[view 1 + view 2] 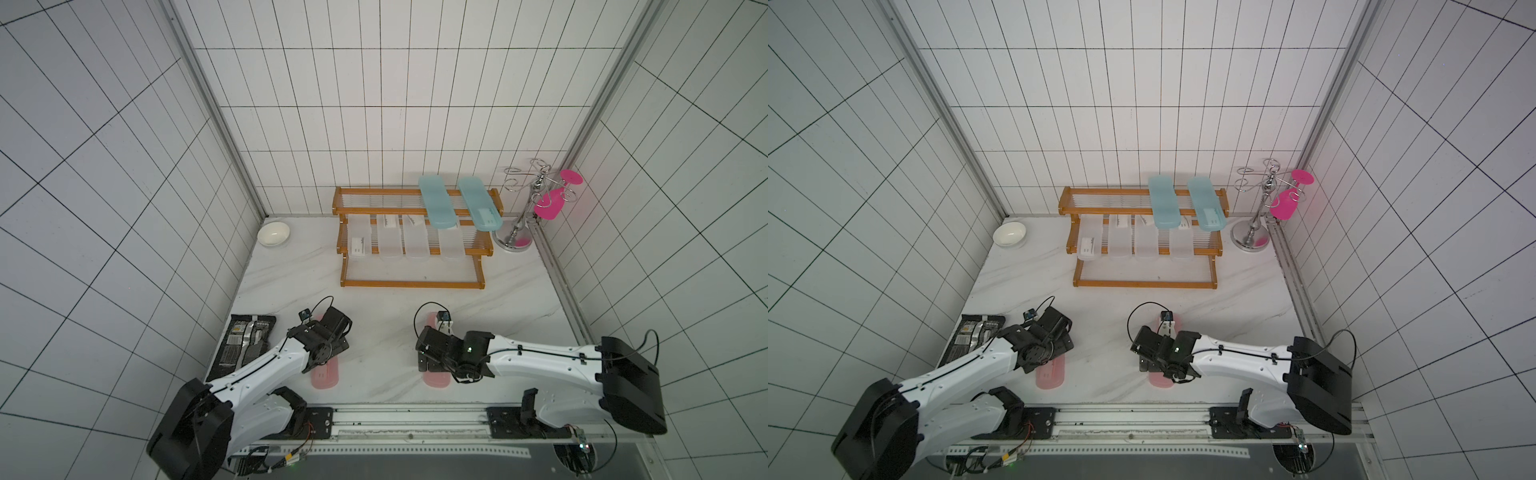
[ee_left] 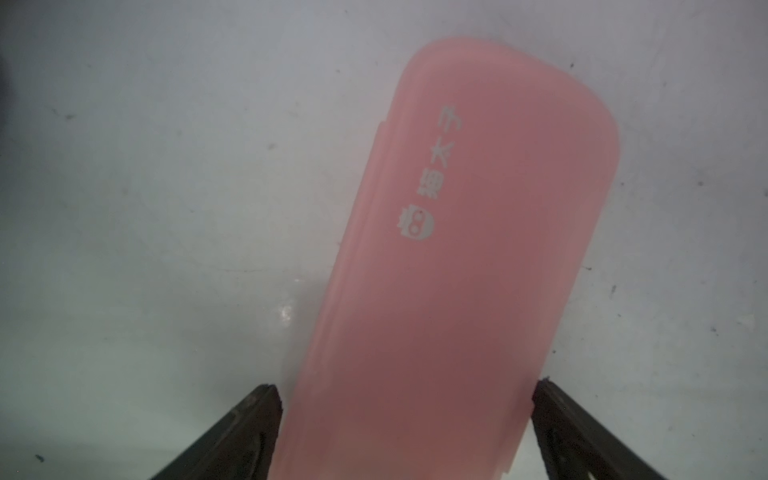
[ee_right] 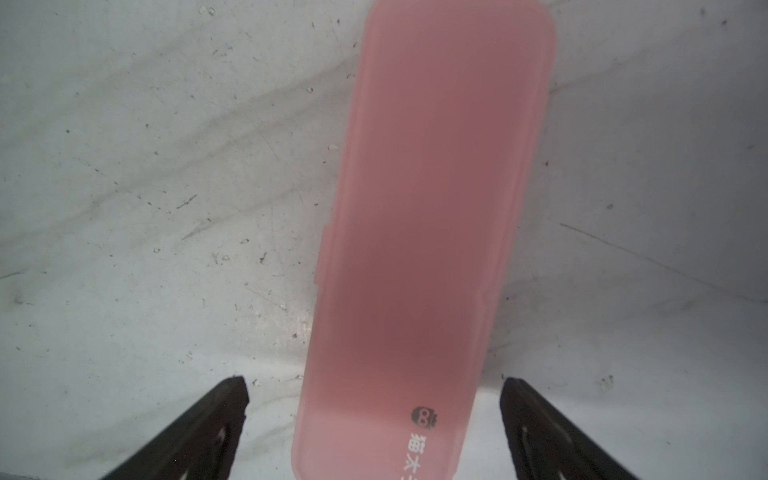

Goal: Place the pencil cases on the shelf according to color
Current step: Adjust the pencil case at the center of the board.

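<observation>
Right gripper (image 3: 374,382) open astride right pink case (image 3: 436,187), lower centre in both top views. Left gripper (image 2: 407,395) astride left pink case (image 2: 478,249), also open. Jaws to be closed squarely mid-length. Shelf (image 1: 411,284) bottom tier judged free.

A robotics lab test cell — grid-lined white walls (image 1: 374,104), aluminium corner posts (image 1: 207,95), a mounting rail (image 1: 411,419) edging the tabletop (image 1: 374,307).

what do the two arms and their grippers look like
Both the left arm and right arm have glossy white shells with bulky black joint housings and black wrists. A thin black cable runs along each, looping at the wrist. A small green light glows on the right wrist. The left gripper and right gripper each have two flat, tapered matte black fingers.
</observation>
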Available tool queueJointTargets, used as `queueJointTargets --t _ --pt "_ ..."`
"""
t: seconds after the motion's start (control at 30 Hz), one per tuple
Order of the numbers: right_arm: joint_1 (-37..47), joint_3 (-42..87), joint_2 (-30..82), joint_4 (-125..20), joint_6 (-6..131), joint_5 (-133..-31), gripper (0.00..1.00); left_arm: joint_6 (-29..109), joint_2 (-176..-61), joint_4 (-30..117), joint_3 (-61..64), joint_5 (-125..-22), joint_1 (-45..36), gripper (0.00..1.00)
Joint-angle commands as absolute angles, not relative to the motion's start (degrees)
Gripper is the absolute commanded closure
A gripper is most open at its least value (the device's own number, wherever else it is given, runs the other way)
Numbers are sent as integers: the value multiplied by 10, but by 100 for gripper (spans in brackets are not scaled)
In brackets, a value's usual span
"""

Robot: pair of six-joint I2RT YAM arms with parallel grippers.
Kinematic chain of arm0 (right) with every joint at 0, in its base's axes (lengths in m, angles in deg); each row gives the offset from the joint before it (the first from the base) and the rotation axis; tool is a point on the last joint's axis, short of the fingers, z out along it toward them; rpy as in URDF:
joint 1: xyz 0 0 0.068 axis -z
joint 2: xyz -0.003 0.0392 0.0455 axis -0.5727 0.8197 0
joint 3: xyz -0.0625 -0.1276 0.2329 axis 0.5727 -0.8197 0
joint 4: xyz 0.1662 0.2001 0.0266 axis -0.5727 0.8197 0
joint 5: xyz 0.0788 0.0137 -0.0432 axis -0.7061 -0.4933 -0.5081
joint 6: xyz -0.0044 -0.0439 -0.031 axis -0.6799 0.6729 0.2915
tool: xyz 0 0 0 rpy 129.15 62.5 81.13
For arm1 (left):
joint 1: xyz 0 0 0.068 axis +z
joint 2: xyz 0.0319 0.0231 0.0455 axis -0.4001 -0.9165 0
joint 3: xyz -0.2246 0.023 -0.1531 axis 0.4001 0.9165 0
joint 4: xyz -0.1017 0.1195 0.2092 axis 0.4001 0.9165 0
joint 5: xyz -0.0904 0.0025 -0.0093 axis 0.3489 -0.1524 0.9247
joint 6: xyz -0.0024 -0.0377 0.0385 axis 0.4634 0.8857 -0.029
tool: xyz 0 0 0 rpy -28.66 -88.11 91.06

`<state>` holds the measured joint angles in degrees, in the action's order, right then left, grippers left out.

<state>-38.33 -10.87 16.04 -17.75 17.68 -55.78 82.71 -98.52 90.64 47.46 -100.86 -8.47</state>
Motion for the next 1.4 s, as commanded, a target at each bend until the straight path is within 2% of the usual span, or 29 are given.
queueJointTargets --t 0.0,0.37,0.5,0.63,0.77,1.2,1.37 --pt "-398 -100 182 -131 138 -540 1 827 -988 864 465 -984 -102 2" --pt "-419 -144 170 -100 83 -540 1 850 -1048 882 418 -1029 -190 2" --pt "-420 -181 97 -62 71 -527 1 859 -1048 879 415 -1029 -206 2" --pt "-420 -226 6 -91 95 -540 1 860 -1044 882 409 -1037 -211 2" --pt "-427 -249 -35 -122 105 -555 1 857 -1043 892 405 -1046 -212 2" --pt "-470 -174 116 -127 80 -532 1 860 -1011 903 418 -1059 -212 2" --pt "-474 -163 141 -148 70 -531 0 860 -1009 905 422 -1063 -213 2"
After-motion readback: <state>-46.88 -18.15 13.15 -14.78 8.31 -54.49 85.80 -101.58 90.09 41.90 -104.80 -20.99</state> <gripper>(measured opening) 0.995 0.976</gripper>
